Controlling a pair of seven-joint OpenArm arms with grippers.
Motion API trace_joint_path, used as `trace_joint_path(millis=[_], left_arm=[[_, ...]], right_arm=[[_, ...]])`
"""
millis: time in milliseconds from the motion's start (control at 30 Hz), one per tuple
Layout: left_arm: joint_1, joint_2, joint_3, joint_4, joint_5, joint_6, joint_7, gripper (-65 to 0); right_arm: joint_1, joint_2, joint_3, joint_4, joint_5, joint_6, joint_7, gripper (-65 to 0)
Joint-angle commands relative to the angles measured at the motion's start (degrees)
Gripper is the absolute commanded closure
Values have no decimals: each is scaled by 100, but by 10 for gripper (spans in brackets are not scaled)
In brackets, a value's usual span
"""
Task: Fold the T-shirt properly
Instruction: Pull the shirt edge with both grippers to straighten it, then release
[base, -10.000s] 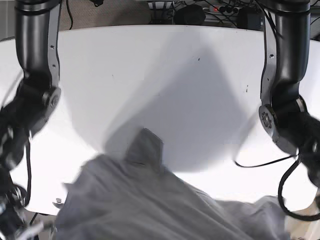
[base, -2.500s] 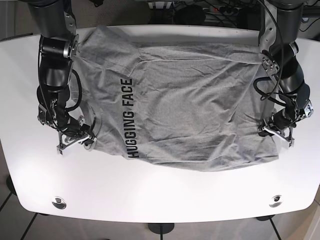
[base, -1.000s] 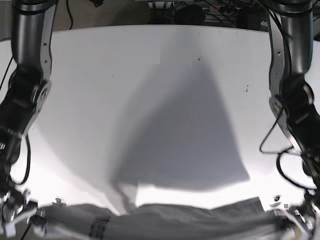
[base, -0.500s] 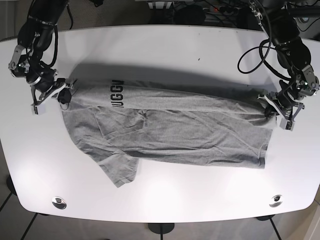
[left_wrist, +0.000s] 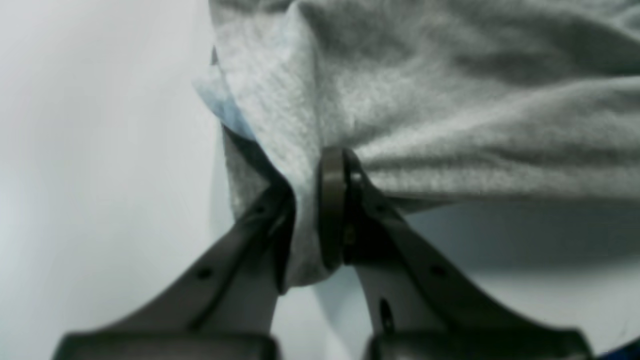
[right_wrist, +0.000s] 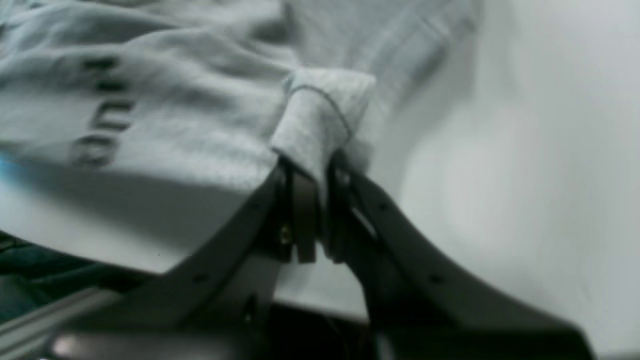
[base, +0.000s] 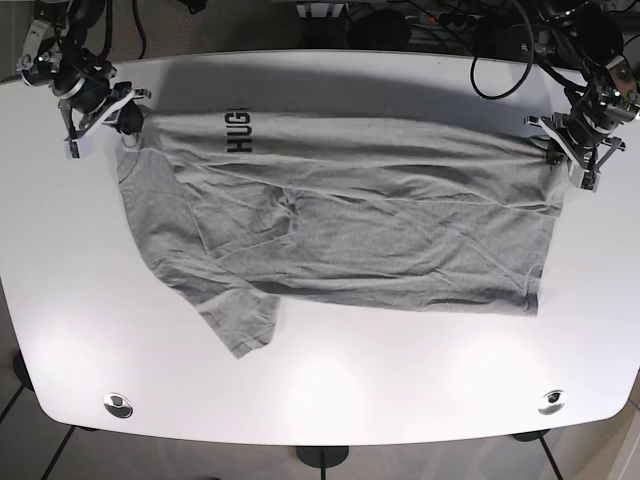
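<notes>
In the left wrist view, the left gripper (left_wrist: 307, 210) has its jaws clamped on a bunched edge of one grey cotton T-shirt (left_wrist: 450, 100). In the right wrist view, the right gripper (right_wrist: 315, 210) pinches a rolled hem of that shirt (right_wrist: 175, 120) beside its black lettering (right_wrist: 100, 115). In the base view, one shirt (base: 350, 230) lies folded on the white round-cornered table (base: 330, 380), its top edge stretched between two grippers and closer to the table's far edge than half a second ago.

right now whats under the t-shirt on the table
Only the white table shows around the T-shirt. The shirt is folded over itself, hiding part of its black lettering. Anything beneath the fabric is covered and cannot be seen.
</notes>
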Motion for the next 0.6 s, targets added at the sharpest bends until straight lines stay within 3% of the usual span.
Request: trace_joint_path(millis=[33,267,333,367,433,533,600], left_arm=[[26,-102,-206,83,-10,21,-119,-1],[483,-138,-241,74,-10,21,-119,-13],[606,-164,-223,74,-1,21,-119,-151],[685,-243,-215,74,-1,21,-119,-289],[756,-261,-258,74,-1,21,-119,-438],[905,-560,-390,74,-63,21,-119,-446],[940,-718,-575,83,-300,21,-119,-449]], right_arm=[[-124,77,52,124,91,26,119,-19],[-616,77,34,141,91,35,119,-27],[-818,77,26,229,232,44,119,-103],[-968,77,43,264,469,44,119,-178],[-1187,121,61,264,909,44,119,-301],[-1434,129,158,352,1138,44,119,-376],[-1583,121,289,563,1190,193,119,-388]])
